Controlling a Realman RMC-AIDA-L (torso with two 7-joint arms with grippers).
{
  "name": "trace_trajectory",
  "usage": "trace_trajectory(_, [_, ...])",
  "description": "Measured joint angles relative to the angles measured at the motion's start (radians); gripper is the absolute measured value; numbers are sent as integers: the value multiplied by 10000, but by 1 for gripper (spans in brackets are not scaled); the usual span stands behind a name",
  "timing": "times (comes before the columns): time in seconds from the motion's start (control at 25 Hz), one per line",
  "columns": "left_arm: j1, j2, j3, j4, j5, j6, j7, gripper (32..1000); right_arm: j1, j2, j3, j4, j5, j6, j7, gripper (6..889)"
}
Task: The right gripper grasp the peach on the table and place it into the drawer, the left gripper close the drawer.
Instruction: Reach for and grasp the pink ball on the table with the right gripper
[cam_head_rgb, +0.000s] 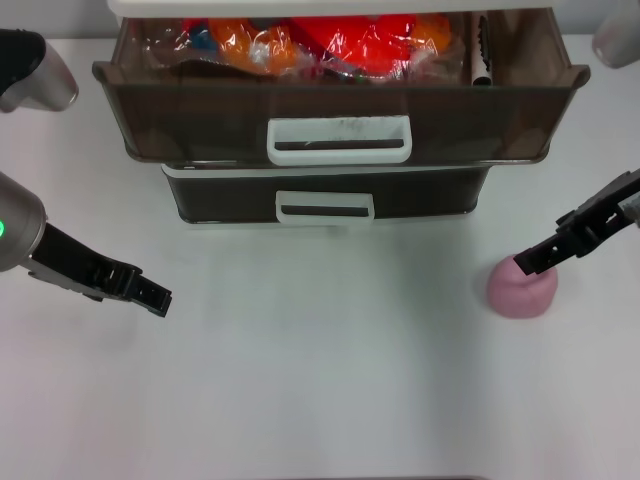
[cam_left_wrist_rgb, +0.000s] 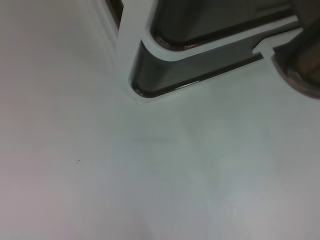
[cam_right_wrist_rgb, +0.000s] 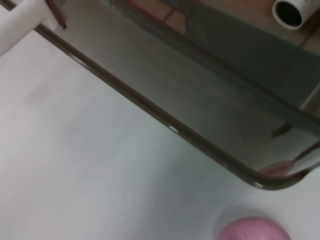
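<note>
Pale pink, rounded matte peach (cam_head_rgb: 522, 288)

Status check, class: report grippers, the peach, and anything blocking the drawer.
Right gripper over peach, no grasp visible. Left gripper hovers above table, left of the cabinet. Drawer open, wrapped items inside. Path clear.

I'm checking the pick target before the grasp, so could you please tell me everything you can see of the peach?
The peach is a pale pink, rounded, matte fruit with no visible stem or leaf. It sits on the white table, on the robot's right, in front of and to the right of the open drawer, apart from it. The right tool hovers at its upper edge; whether they touch cannot be told. In the right wrist view only its pink top shows, with a faint pink reflection in the drawer's wall.
</note>
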Motion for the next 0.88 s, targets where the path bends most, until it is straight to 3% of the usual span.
trace_trajectory(0.6, [16, 0, -1, -246, 0, -76, 70, 851, 73, -2, 24, 359, 0, 4, -39, 788])
trace_trajectory(0.88, [56, 0, -91, -247, 0, -89, 117, 852, -6, -119, 539, 277, -29, 13, -185, 788])
